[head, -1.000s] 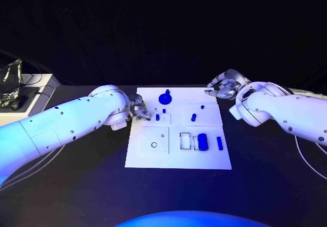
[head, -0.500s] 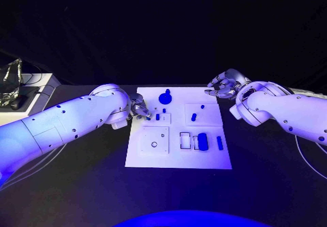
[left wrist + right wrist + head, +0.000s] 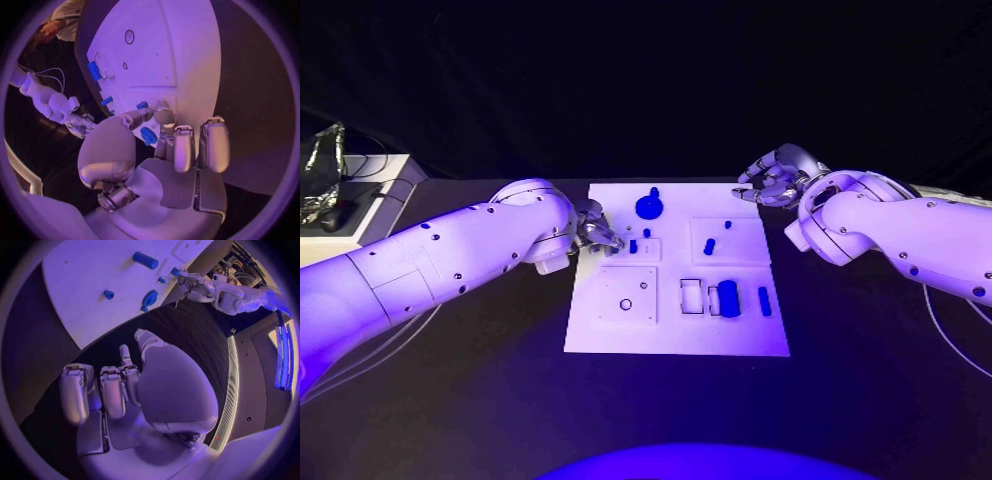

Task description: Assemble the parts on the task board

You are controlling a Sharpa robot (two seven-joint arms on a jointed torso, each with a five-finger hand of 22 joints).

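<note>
Two hands differ: left hand fingers pinch a small blue part above the task board, likely to seat it; right hand curls empty, clear.

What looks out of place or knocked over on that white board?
Nothing stands out. The blue parts sit tidily on the task board, which lies square on the table; the left hand works at its edge.

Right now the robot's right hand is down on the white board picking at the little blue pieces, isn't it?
Not the right hand. The left hand is at the task board, by a small blue part, as the head view shows. The right hand is off the board's far corner, holding nothing.
</note>
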